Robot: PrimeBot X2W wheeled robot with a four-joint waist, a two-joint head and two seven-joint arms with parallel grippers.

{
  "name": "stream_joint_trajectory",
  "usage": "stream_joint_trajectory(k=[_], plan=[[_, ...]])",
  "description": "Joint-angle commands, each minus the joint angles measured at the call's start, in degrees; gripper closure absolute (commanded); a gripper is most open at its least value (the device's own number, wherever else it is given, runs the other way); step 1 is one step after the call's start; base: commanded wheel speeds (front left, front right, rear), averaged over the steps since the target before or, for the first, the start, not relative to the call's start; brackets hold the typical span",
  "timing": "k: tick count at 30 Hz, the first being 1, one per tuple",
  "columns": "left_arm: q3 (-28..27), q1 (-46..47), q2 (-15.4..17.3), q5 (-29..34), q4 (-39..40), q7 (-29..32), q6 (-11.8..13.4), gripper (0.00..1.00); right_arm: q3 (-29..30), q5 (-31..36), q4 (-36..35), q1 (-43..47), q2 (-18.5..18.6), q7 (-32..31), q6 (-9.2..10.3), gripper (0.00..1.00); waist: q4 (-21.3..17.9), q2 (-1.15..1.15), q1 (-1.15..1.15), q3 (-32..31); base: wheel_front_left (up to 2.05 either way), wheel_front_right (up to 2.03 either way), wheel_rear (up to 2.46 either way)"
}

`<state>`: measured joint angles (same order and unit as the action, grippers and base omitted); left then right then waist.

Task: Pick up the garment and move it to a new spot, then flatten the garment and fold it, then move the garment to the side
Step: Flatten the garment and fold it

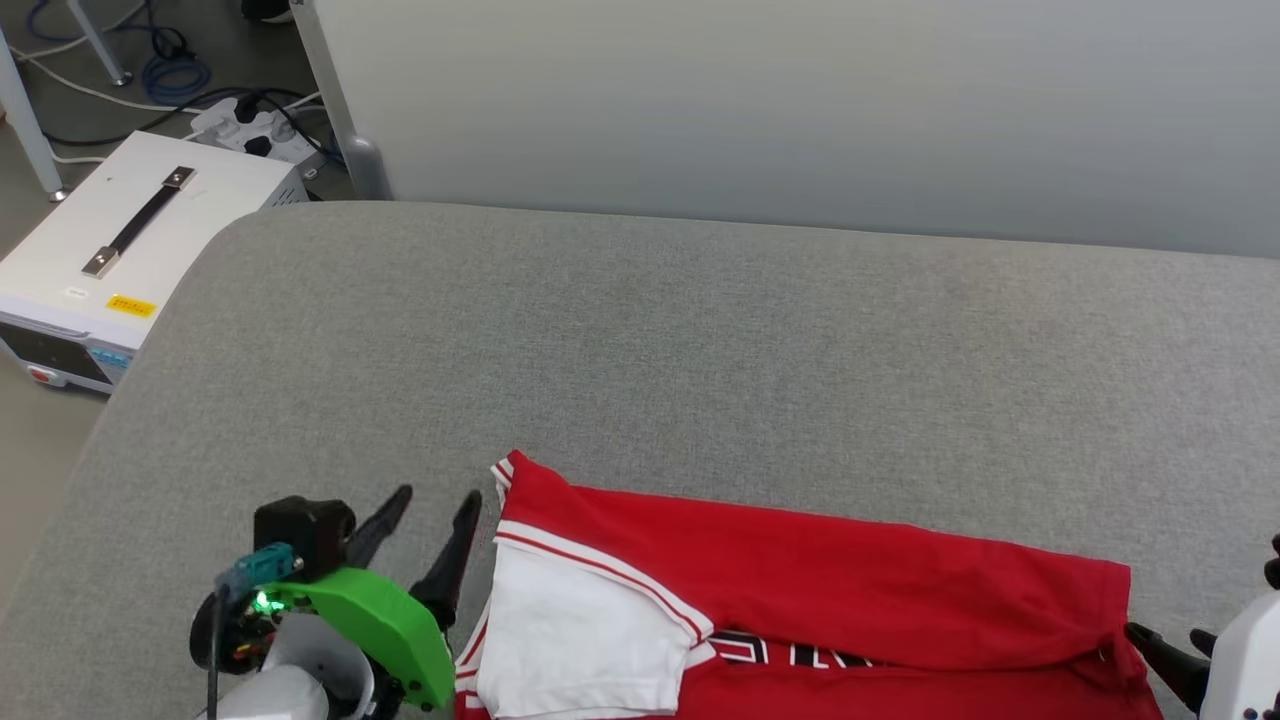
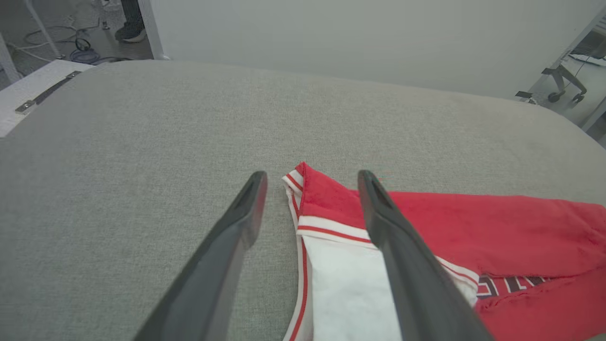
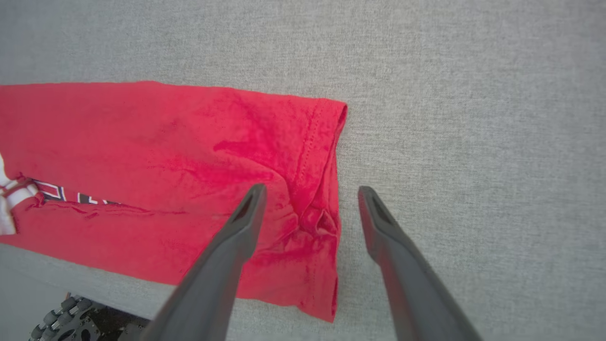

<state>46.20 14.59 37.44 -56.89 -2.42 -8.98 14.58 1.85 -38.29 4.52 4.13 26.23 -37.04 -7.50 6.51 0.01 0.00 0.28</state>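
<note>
One red, white-sleeved jersey T-shirt (image 1: 850, 580) lies at six o'clock; one white handled box (image 1: 200, 215), ten o'clock. Both left gripper (image 1: 437, 500) and right gripper (image 3: 311, 192) stand spread.

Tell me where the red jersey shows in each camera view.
Head view: red jersey along the bottom edge, centre to right.
Left wrist view: red jersey lower right, white sleeve by the fingers.
Right wrist view: red jersey left half, hem centre.
Shared landmark: black chest lettering.
</note>
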Motion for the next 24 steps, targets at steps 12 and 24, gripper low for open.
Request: stream_joint_trajectory(k=[12, 24], plan=[[-5.9, -0.8, -1.8, 10.4, 2.7, -5.9, 2.0, 0.0, 16.8, 16.4, -2.6, -2.8, -18.6, -11.0, 0.01, 0.0, 0.9, -0.01, 0.0, 2.6, 0.0, 0.0, 0.0], [-11.1, -3.0, -5.6, 16.4, 0.0, -6.0, -2.1, 0.0, 21.2, 21.6, 4.2, -6.2, -22.3, -11.0, 0.01, 0.0, 1.9, -0.01, 0.0, 7.0, 0.0, 0.0, 0.0]])
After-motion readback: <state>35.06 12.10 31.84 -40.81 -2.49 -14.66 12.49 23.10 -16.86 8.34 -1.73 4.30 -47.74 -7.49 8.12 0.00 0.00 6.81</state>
